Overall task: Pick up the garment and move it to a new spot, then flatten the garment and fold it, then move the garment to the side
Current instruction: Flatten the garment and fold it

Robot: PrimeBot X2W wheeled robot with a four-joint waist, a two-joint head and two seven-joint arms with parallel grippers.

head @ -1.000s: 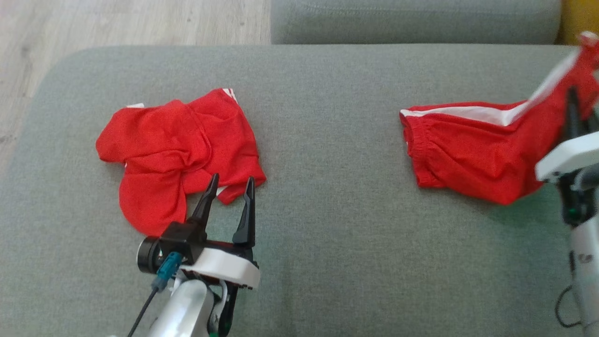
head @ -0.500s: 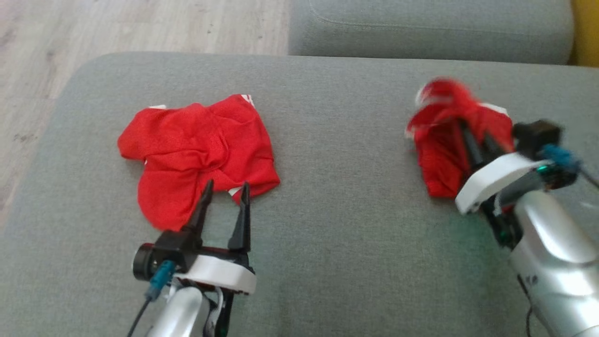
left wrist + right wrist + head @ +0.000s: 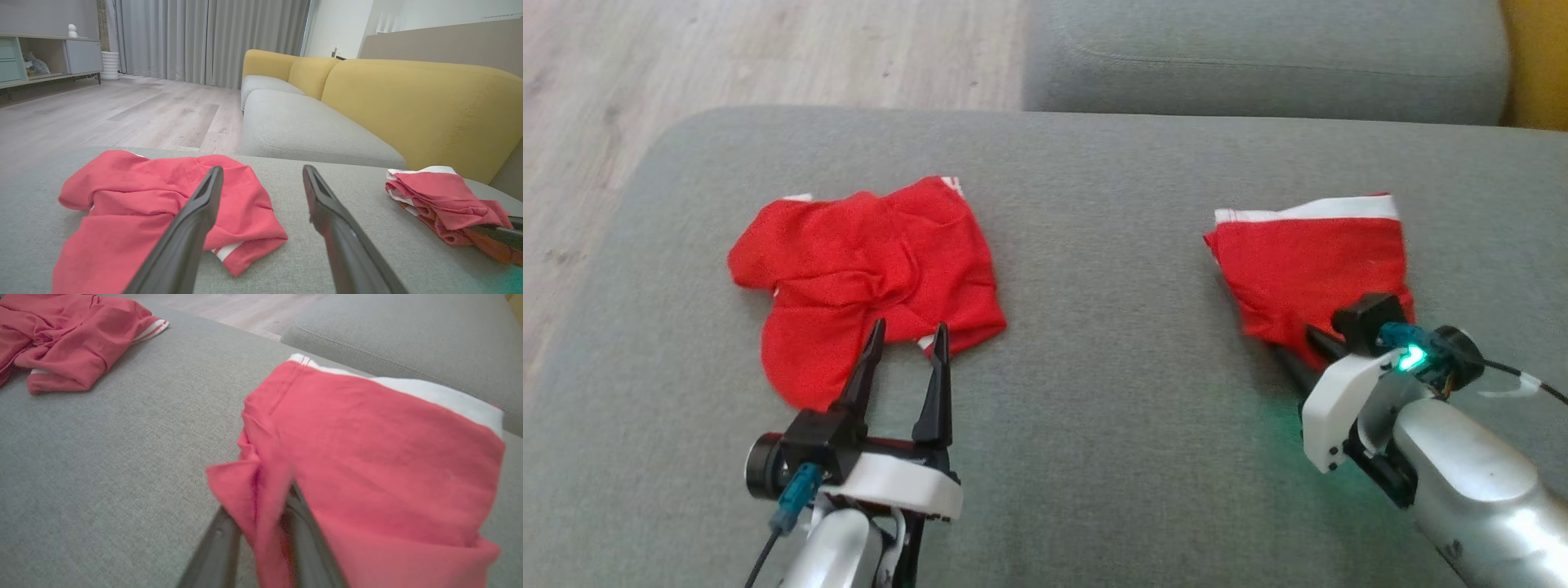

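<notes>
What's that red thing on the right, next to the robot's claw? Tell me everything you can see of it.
The folded red garment looks like thin, soft sports cloth, doubled over into a rough square, with a white band along its far edge. It lies on the grey cushion, and stacked layers show at its side. Its near corner is rumpled and drapes over the fingers of the right gripper; whether they are pinching it is hidden by the cloth.

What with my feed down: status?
Left claw open, tips near crumpled red garment. Right claw buried in folded red garment edge, grip unclear. Garments apart on grey cushion.
</notes>
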